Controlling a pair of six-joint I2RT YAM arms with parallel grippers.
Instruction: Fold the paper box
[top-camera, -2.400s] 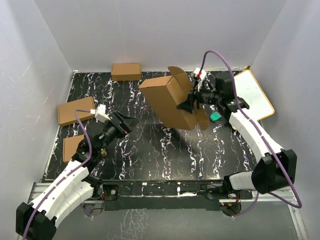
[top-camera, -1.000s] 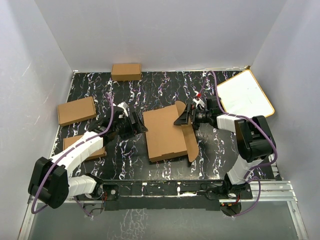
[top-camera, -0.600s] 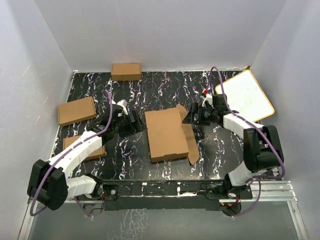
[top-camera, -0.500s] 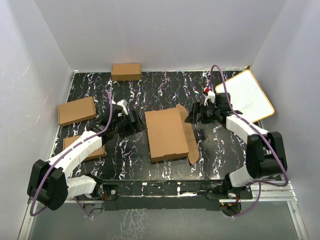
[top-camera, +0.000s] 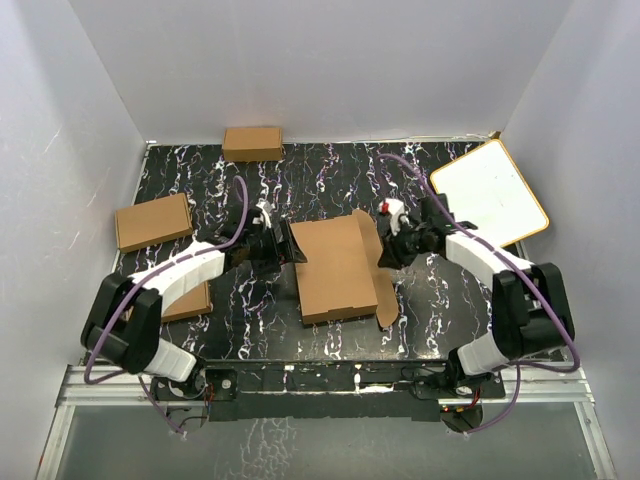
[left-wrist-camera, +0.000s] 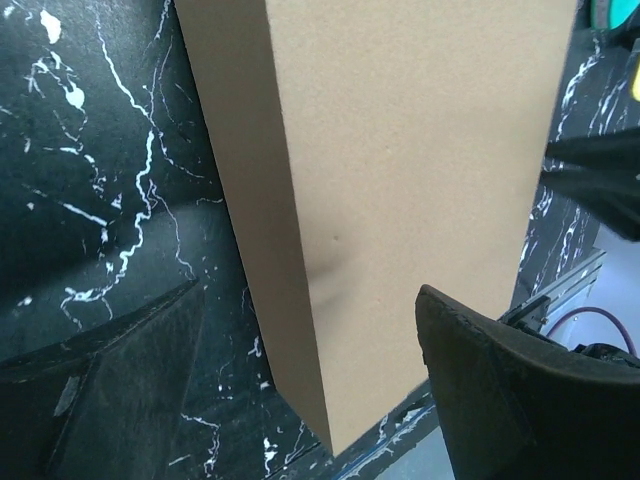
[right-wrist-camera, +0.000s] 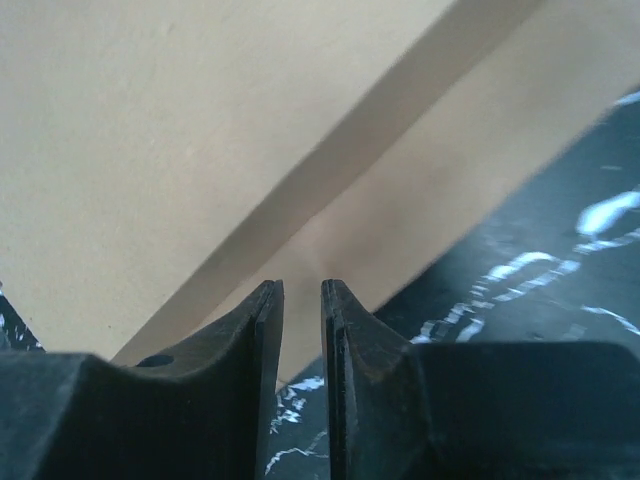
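The paper box lies flat in the middle of the table, folded into a shallow rectangular shape, with a loose flap spread on the table at its right side. My left gripper is open at the box's left edge. In the left wrist view its fingers stand wide apart around the box's side wall without touching it. My right gripper is at the box's right edge over the flap. In the right wrist view its jaws are almost together and hold nothing.
Three smaller brown boxes lie at the back, the left and the near left, the last partly under my left arm. A white board with tan rim leans at the back right. Grey walls enclose the table.
The box has come down from mid-air, where the right gripper held it, to lie flat. The right gripper has let go and stays by the flap. The left gripper has moved up to the box's left edge.
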